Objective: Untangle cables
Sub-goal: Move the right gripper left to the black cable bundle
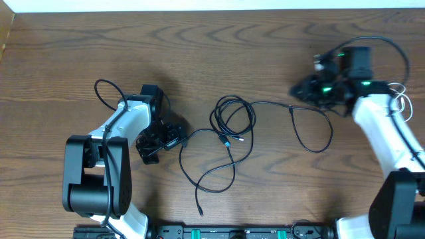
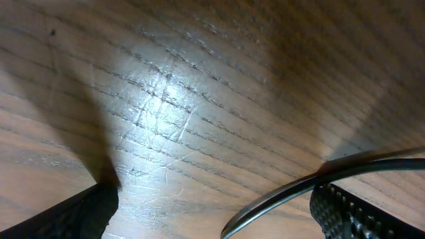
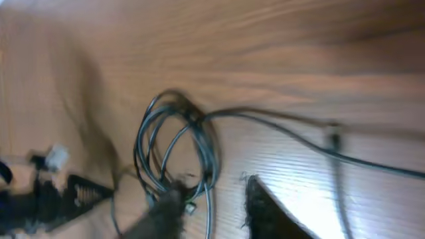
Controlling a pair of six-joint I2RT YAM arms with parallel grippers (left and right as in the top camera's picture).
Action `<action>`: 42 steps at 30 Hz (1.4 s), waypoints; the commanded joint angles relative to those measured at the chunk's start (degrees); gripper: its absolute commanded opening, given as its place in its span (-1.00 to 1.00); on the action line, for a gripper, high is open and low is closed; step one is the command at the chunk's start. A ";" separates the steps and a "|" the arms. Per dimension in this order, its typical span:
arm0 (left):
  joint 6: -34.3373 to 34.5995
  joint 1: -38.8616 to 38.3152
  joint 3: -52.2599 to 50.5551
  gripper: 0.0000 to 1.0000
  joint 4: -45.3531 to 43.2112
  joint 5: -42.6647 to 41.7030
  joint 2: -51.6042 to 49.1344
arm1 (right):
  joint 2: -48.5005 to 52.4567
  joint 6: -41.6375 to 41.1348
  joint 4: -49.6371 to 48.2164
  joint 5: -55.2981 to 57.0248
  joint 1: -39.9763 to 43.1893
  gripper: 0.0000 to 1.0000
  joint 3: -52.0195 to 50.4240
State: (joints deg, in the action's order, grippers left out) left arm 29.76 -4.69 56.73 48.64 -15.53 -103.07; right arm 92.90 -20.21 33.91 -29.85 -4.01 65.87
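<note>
A thin black cable point(image 1: 232, 114) lies coiled in loose loops mid-table. One strand runs right to a hanging loop point(image 1: 317, 136), and a tail ends in a small plug point(image 1: 200, 211) near the front. My left gripper point(image 1: 159, 138) rests low at the cable's left end, open wide; in the left wrist view point(image 2: 212, 222) the cable point(image 2: 285, 196) curves past the right finger point(image 2: 362, 212), not between the pads. My right gripper point(image 1: 307, 89) hovers at the far right above the strand. The blurred right wrist view point(image 3: 212, 216) shows its fingers apart on nothing, with the coil point(image 3: 174, 143) beyond.
A thin white cable point(image 1: 400, 94) lies looped beside the right forearm. A thicker black wire point(image 1: 106, 93) arcs from the left arm. The arm bases and a black rail point(image 1: 232, 232) line the front edge. The table's far edge point(image 1: 212, 9) runs along the top.
</note>
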 commanded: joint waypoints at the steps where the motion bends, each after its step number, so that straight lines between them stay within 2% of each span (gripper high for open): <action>1: -1.46 0.04 -0.63 0.96 -1.14 1.92 -1.29 | 0.11 0.52 -4.35 3.85 -8.09 -0.08 -1.97; 4: -1.46 0.04 -0.63 0.96 -1.16 1.90 -1.29 | 0.11 0.46 -9.22 9.51 -14.93 0.04 -2.82; 9: -1.46 0.04 -0.63 0.96 -1.16 1.90 -1.29 | 0.11 -4.11 -11.89 24.63 -22.97 0.10 -2.82; 11: -1.46 0.04 -0.63 0.96 -1.16 1.92 -1.29 | 0.11 -4.20 -12.07 30.45 -25.07 0.09 -2.82; 14: -1.46 0.04 -0.63 0.95 -1.16 1.90 -1.29 | 0.28 -4.15 -12.22 36.09 -26.82 -0.05 -2.82; 18: -1.46 0.04 -0.63 0.96 -1.16 1.92 -1.29 | 1.75 -1.81 -13.29 36.79 -27.52 -0.21 -2.84; 27: -1.46 0.04 -0.63 0.96 -1.16 1.90 -1.29 | 11.47 -0.26 -20.04 36.76 -27.56 -0.07 -2.82; 33: -1.46 0.04 -0.63 0.96 -1.16 1.92 -1.29 | 16.90 2.32 -23.76 36.74 -27.56 -0.10 -2.84; 35: -1.46 0.04 -0.63 0.96 -1.16 1.92 -1.29 | 18.03 2.51 -24.04 36.76 -27.56 -0.14 -2.82; 36: -1.46 0.04 -0.63 0.96 -1.16 1.90 -1.29 | 18.80 2.51 -24.11 36.76 -27.56 -0.25 -2.82; 37: -1.46 0.04 -0.63 0.96 -1.16 1.90 -1.29 | 18.91 2.51 -24.06 36.79 -27.56 -0.38 -2.84; 39: -1.46 0.04 -0.63 0.95 -1.16 1.90 -1.29 | 19.12 2.51 -24.06 36.79 -27.54 -0.86 -2.82; 40: -1.46 0.04 -0.63 0.96 -1.16 1.92 -1.29 | 19.12 2.51 -24.06 36.79 -27.54 -0.98 -2.82; 42: -1.46 0.04 -0.63 0.96 -1.14 1.92 -1.29 | 18.88 2.51 -24.02 36.76 -27.54 -0.98 -2.82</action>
State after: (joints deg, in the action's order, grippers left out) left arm 29.76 -4.69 56.73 48.64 -15.53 -103.07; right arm 111.26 -18.09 9.87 6.11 -31.31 63.24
